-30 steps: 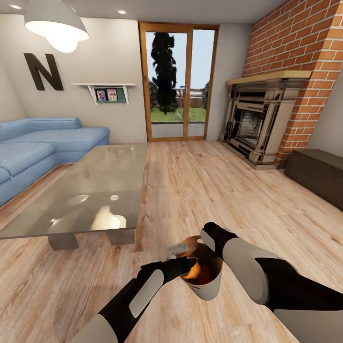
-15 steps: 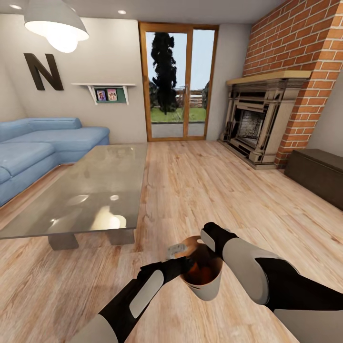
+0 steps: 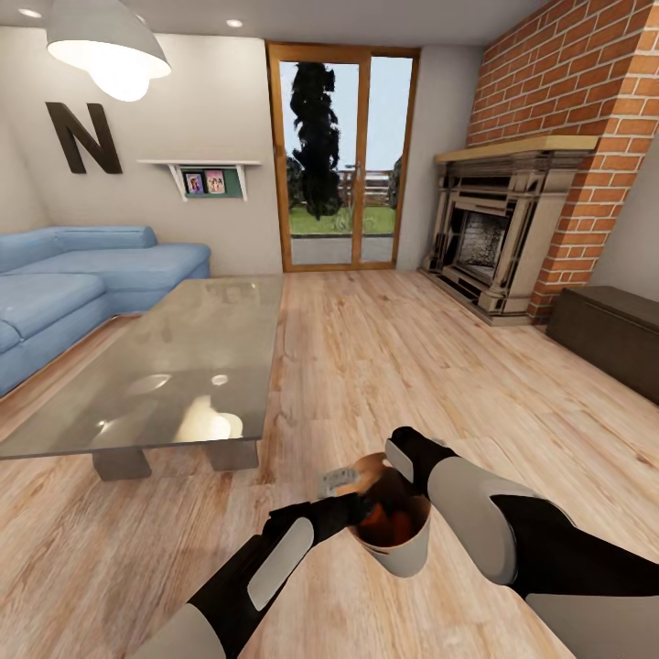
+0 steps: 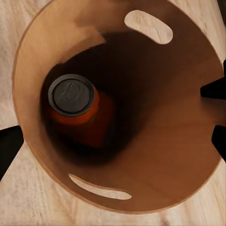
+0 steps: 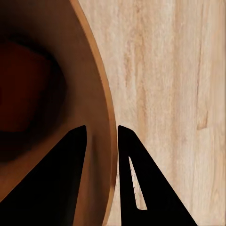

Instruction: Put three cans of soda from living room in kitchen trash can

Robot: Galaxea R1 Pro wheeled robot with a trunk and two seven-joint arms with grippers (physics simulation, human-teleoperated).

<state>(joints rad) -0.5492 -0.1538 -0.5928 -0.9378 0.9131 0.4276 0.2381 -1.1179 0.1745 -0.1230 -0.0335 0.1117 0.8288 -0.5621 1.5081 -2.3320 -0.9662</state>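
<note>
Dropped out of the left jaws (image 3: 359, 502) since a second ago, the orange can now lies deep in the trash can (image 3: 403, 549). Left wrist view: jaws released, orange can (image 4: 75, 106) upright below. Right wrist view: right jaws (image 5: 101, 136) pinch the bin's rim; keep that grip level.

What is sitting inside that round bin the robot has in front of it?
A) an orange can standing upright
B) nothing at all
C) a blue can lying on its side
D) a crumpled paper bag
A: the left wrist view looks straight down into the bin and shows an orange can with its round top facing up.
</note>
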